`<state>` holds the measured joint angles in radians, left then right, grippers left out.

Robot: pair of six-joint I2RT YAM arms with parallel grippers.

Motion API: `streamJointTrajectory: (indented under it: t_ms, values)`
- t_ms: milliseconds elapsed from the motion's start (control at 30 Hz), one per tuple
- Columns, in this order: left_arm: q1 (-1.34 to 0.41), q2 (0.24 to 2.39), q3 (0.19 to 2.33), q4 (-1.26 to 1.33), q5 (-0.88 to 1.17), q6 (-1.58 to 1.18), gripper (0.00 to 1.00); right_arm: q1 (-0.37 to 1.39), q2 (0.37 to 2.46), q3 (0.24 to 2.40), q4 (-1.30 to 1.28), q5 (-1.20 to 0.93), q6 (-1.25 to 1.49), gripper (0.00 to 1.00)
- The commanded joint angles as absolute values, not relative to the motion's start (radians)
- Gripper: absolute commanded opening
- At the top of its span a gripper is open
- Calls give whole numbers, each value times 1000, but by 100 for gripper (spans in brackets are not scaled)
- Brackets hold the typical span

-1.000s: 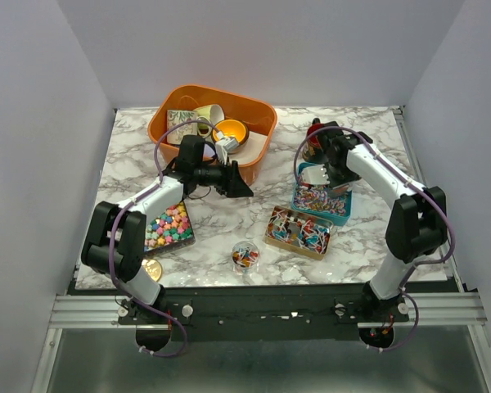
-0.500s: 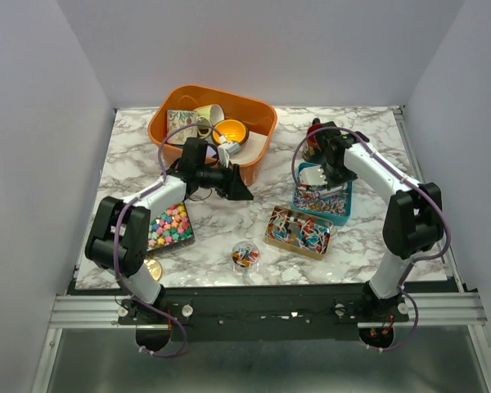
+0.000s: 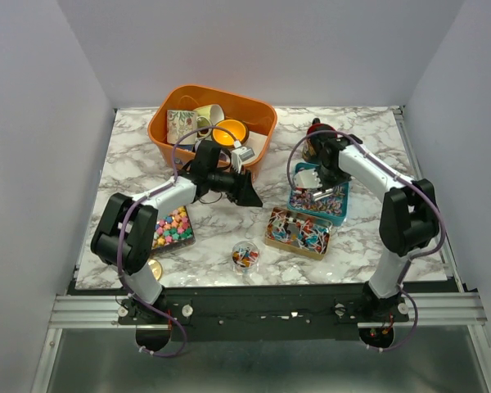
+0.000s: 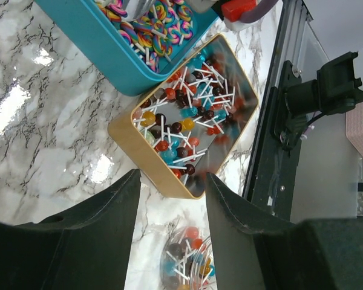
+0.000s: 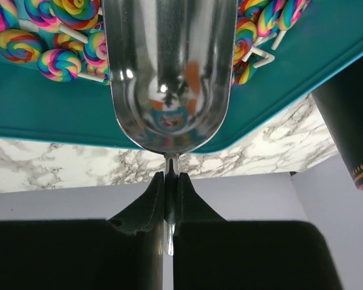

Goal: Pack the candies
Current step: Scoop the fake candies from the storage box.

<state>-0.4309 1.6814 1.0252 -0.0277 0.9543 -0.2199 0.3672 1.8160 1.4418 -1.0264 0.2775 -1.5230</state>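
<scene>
Scoop (image 5: 169, 60) is sitting clamped by its stem in my right pincer (image 5: 169, 184); just ahead its bowl, seemingly empty, is hanging over swirl lollipops (image 5: 60, 63) in the teal tin (image 5: 302, 84). Scooping is starting, I judge: dipping and digging comes next. Meanwhile my left pincer (image 4: 172, 175) is gaping idle.

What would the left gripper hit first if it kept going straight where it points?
Probably the gold tin of lollipops, lying just beyond the open left gripper; height is hard to judge, so it might pass over.
</scene>
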Motion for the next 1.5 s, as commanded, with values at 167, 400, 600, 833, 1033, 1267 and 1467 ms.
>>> streamJointTrajectory:
  t_ms: [167, 400, 600, 833, 1033, 1267, 1467]
  values:
    - [-428, 1686, 1005, -63, 933, -187, 55, 403, 1893, 1398, -927, 94, -1517, 1]
    - [-428, 1677, 996, -92, 911, -167, 51, 400, 1930, 1494, -945, 17, -1417, 1]
    - [-436, 1690, 924, -29, 806, -182, 24, 400, 1913, 1479, -907, 54, -1476, 1]
    - [-485, 1756, 896, 187, 686, -212, 11, 402, 1893, 1440, -888, 81, -1503, 1]
    - [-547, 1879, 963, 313, 653, -242, 10, 411, 1894, 1471, -911, 83, -1505, 1]
    - [-598, 1928, 983, 385, 661, -299, 11, 429, 1940, 1523, -954, 14, -1448, 1]
    - [-603, 1933, 985, 374, 657, -296, 11, 448, 2023, 1614, -1108, -77, -1350, 1]
